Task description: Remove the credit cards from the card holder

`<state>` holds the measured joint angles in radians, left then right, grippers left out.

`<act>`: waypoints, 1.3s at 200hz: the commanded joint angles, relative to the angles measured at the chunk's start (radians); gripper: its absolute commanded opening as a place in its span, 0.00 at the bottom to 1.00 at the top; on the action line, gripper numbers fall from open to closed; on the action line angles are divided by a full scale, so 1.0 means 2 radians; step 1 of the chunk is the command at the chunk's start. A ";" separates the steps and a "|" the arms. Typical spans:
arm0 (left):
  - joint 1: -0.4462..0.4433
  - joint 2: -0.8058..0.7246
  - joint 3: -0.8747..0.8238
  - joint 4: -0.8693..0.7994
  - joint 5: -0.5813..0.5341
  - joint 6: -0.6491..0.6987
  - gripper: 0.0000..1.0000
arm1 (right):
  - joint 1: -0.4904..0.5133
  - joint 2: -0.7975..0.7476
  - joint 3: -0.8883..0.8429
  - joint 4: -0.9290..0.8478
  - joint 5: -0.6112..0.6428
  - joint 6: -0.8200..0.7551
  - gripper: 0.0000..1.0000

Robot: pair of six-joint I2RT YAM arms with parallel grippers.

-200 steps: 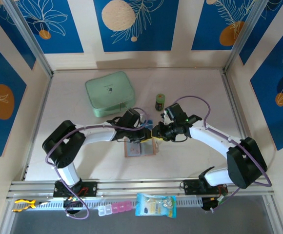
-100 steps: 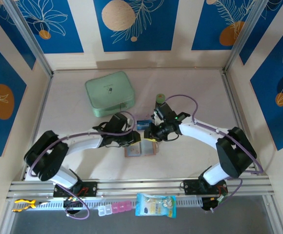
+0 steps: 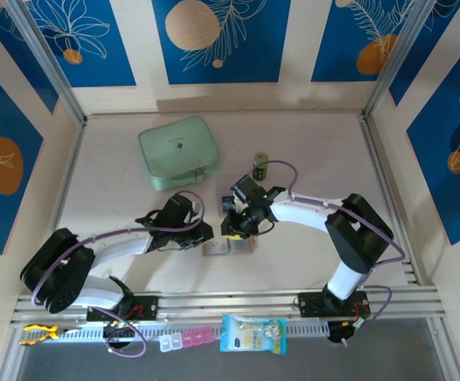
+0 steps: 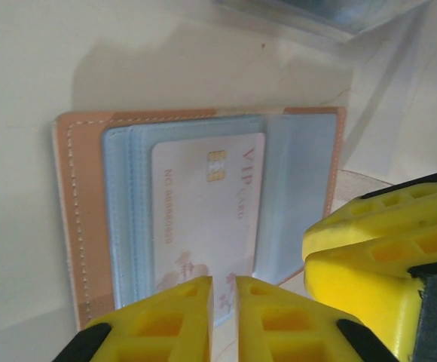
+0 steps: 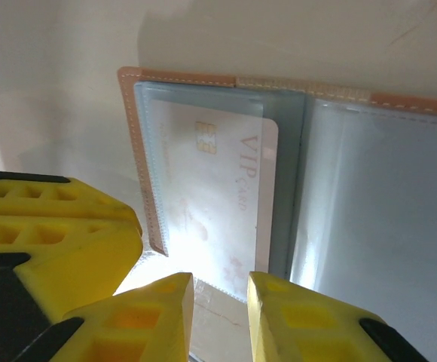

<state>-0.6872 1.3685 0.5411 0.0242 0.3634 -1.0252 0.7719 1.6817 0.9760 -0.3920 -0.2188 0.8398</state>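
The tan leather card holder (image 4: pixel 68 226) (image 5: pixel 139 151) (image 3: pixel 242 247) lies open and flat on the table, its clear plastic pockets facing up. One pale credit card (image 4: pixel 203 211) (image 5: pixel 218 188) with a gold chip and "VIP card" lettering sits inside a pocket. My left gripper (image 4: pixel 224 280) (image 3: pixel 208 235) is over the card's near edge, its fingers drawn together to a thin slit with nothing pinched. My right gripper (image 5: pixel 221 277) (image 3: pixel 228 230) hovers at the same pocket's edge from the other side, slightly open, holding nothing. The two grippers are close side by side.
A mint-green zip case (image 3: pixel 178 152) lies at the back left and a small green-topped jar (image 3: pixel 260 166) stands behind the right arm. Something clear and bluish (image 4: pixel 316 9) lies just beyond the card holder. A pill organiser (image 3: pixel 186 339) and a blue packet (image 3: pixel 252 333) rest on the near rail.
Both grippers have moved left and toward the near edge, down onto the card holder's left half. The left jaws have narrowed. The right jaws are much the same.
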 commanded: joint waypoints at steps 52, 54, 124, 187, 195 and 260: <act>0.004 0.027 0.006 0.003 0.008 0.003 0.09 | 0.004 0.025 0.009 0.019 -0.014 0.007 0.21; 0.004 0.027 0.007 0.000 0.007 0.004 0.09 | 0.004 0.025 0.009 0.020 -0.014 0.007 0.21; 0.004 0.032 0.009 -0.026 -0.005 0.014 0.09 | 0.005 0.039 0.010 0.028 -0.017 0.004 0.20; 0.004 0.036 0.010 -0.027 -0.006 0.014 0.09 | 0.004 0.045 0.000 0.035 -0.010 0.003 0.18; 0.004 0.035 0.010 -0.027 -0.005 0.014 0.09 | 0.004 0.045 0.001 0.031 -0.006 0.002 0.18; 0.004 0.039 0.012 -0.028 -0.004 0.014 0.09 | 0.004 0.031 0.004 0.005 0.028 -0.012 0.18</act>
<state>-0.6872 1.4303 0.5465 -0.0082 0.3618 -1.0126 0.7731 1.7584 0.9760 -0.3359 -0.1974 0.8383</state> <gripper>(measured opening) 0.091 0.178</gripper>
